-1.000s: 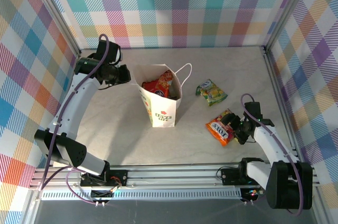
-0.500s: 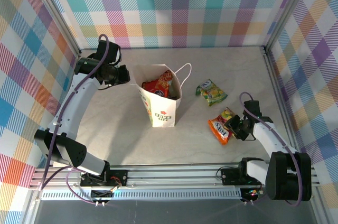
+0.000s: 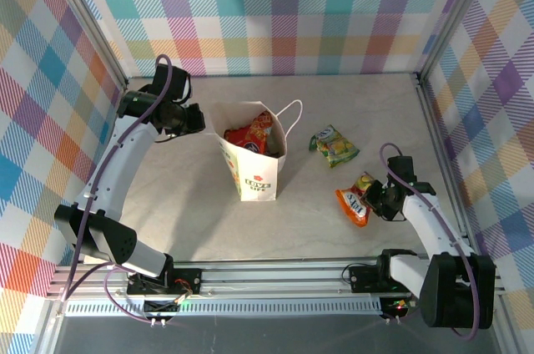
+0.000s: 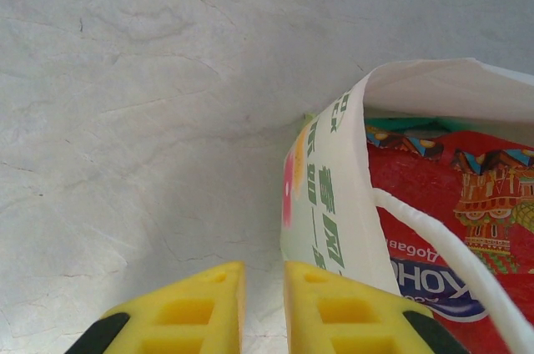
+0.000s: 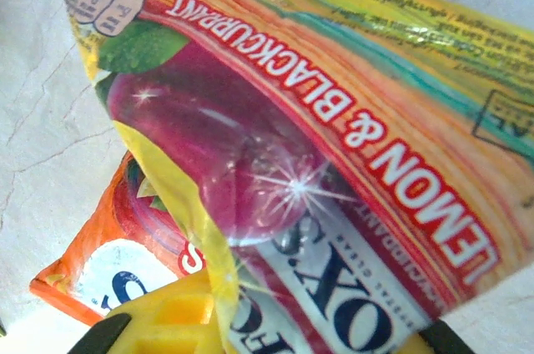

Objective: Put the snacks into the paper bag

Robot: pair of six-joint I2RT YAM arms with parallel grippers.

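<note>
Top external view: the orange packet (image 3: 355,202), well apart from the paper bag (image 3: 254,174), is pinched by one edge in the clenched right gripper (image 3: 374,197) and could be shed if the foil slips.

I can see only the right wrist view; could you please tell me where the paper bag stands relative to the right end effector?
Observer: The paper bag stands upright in the middle of the table, to the left of the right end effector, with its mouth open.
Operator: Thank you. Is anything inside it?
Observer: Yes, a red packet shows in the mouth.
Operator: Does any snack lie loose on the table?
Observer: A green-yellow packet lies flat to the right of the bag, farther from the bases than the orange packet you hold.
</note>
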